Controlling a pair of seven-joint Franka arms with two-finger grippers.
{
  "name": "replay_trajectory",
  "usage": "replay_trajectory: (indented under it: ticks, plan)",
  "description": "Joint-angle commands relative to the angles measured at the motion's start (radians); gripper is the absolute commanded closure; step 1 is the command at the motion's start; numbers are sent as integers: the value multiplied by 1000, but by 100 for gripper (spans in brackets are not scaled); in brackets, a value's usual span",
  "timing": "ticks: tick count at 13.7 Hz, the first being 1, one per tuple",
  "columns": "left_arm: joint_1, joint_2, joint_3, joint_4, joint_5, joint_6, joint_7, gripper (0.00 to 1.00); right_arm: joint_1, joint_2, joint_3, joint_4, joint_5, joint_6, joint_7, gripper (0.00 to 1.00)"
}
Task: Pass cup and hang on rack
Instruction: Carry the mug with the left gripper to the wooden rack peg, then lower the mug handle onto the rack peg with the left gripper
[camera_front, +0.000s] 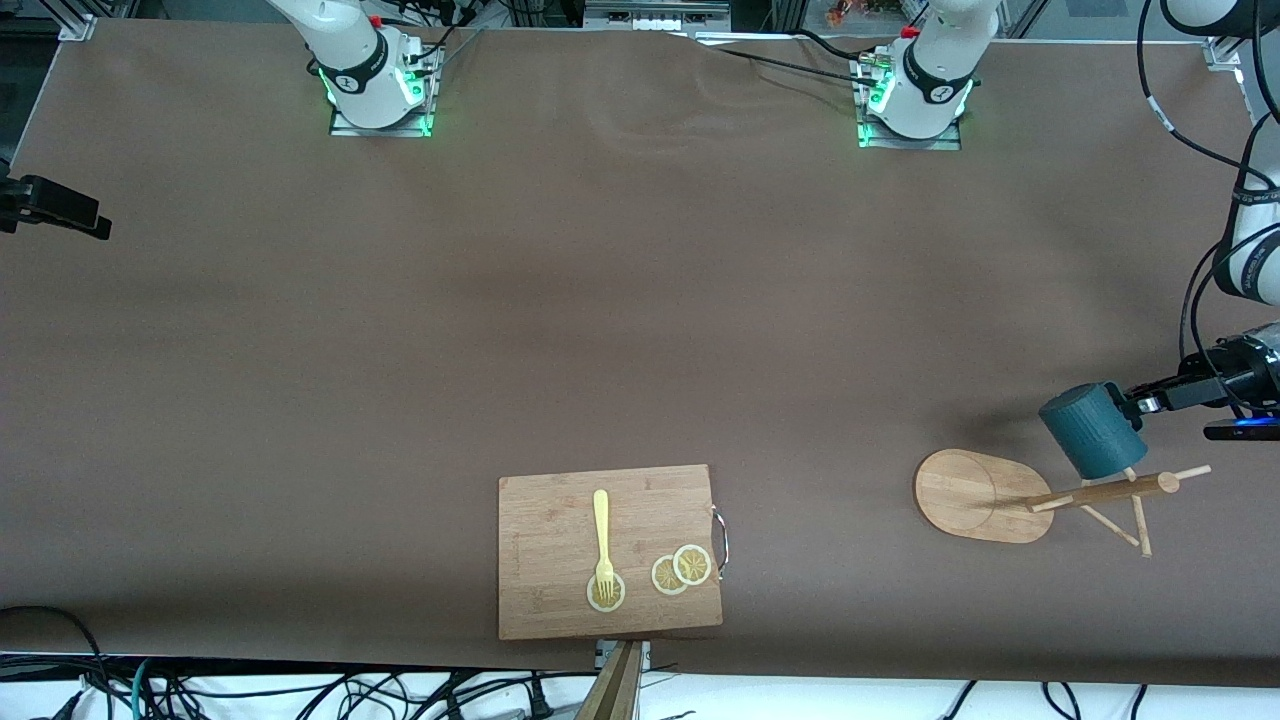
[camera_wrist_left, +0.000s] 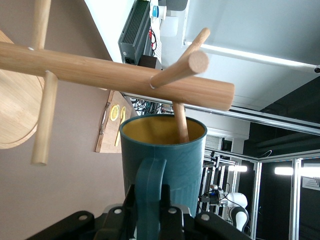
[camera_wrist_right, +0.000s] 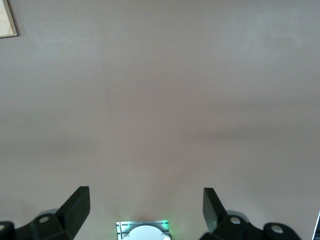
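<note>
Cup (camera_front: 1092, 430) and rack (camera_front: 1040, 495) are seen at the left arm's end of the counter (camera_front: 640, 330). The cup, dark teal with a yellowish inside, is held in the air by the left hand (camera_front: 1140, 405), whose fingers are clamped on its side handle. It is tipped on its side over the rack, with its mouth turned toward the rack's post. In the left wrist view the cup (camera_wrist_left: 162, 160) is seen with 1 thin peg (camera_wrist_left: 180, 122) of the rack (camera_wrist_left: 115, 72) reaching into its open mouth, while the left hand (camera_wrist_left: 150, 220) is closed around the handle.

The rack stands on an oval bamboo base (camera_front: 975, 495), and thin dowel pegs are seen sticking out from the post.

The right hand (camera_wrist_right: 145, 205) is shown at the left edge of the front view and in the right wrist view, where its fingers (camera_wrist_right: 75, 205) are spread wide and nothing is held; bare counter is seen under it, and the right arm is waiting.

A rectangular cutting board (camera_front: 560, 540) lies near the front camera, toward the middle of the counter and well apart from the rack. On it are found a pale yellow fork (camera_front: 602, 535) and 3 lemon slices (camera_front: 682, 570); the fork's tines rest on 1 slice.
</note>
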Motion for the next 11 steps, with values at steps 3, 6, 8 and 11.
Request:
replay_trajectory:
  ticks: [3, 6, 8, 11]
  plan:
    - [-6, 43, 3, 77, -38, -5, -72, 100, -12, -6, 4, -6, 15, 7, -3, 0]
    - [-6, 75, 3, 122, -39, -5, -74, 100, -12, -6, 4, -6, 15, 7, -3, 0]
    - [-6, 85, 3, 146, -40, -4, -103, 100, -12, -6, 4, -6, 15, 7, -3, 0]
    - [-6, 85, 3, 152, -38, 4, -121, 100, -12, -6, 2, -6, 15, 7, -3, 0]
